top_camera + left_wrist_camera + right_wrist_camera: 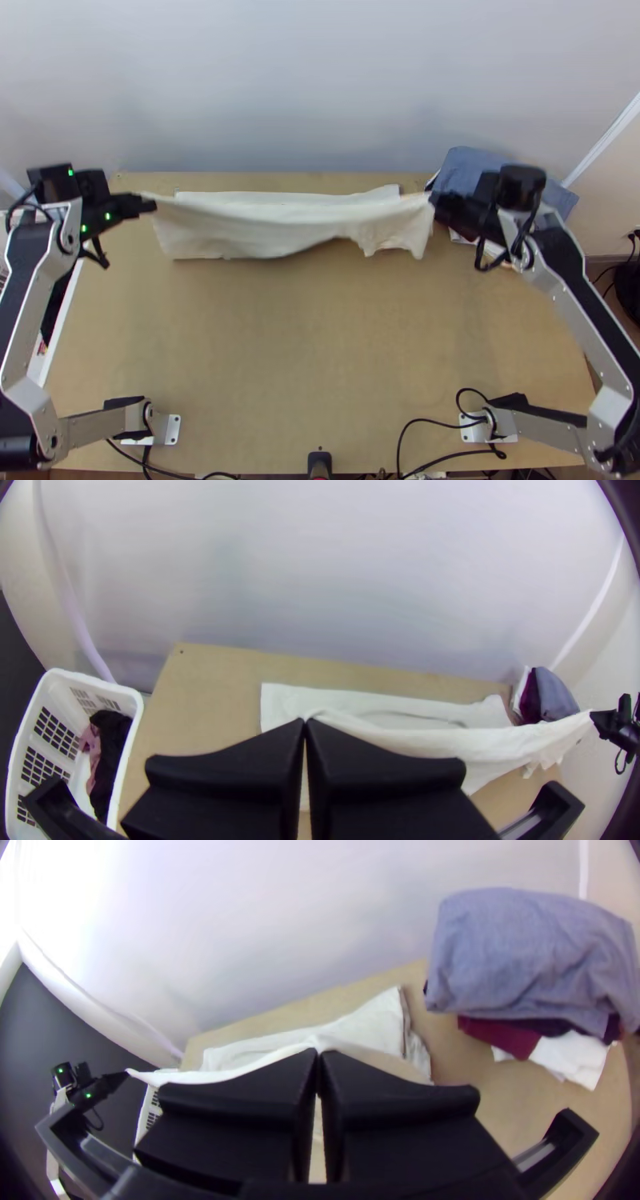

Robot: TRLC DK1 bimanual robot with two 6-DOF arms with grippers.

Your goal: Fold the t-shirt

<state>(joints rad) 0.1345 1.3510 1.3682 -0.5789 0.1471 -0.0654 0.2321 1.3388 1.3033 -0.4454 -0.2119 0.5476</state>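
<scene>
In the top view the white t-shirt (264, 228) forms a long band across the table's far part, its near layer lifted and stretched between both grippers. My left gripper (150, 205) is shut on its left upper corner, my right gripper (434, 204) on the right one. Part of the shirt (373, 702) lies flat behind the raised layer. The left wrist view has my left gripper (305, 725) closed with cloth at its tips. Likewise, in the right wrist view, my right gripper (318, 1055) pinches the raised edge of the shirt (360, 1027).
A pile of folded clothes, blue-grey cloth (527, 953) on top, stands at the table's far right corner. Left of the table is a white basket (130, 747) with dark and pink cloth in it. A pale wall rises behind the table (320, 336).
</scene>
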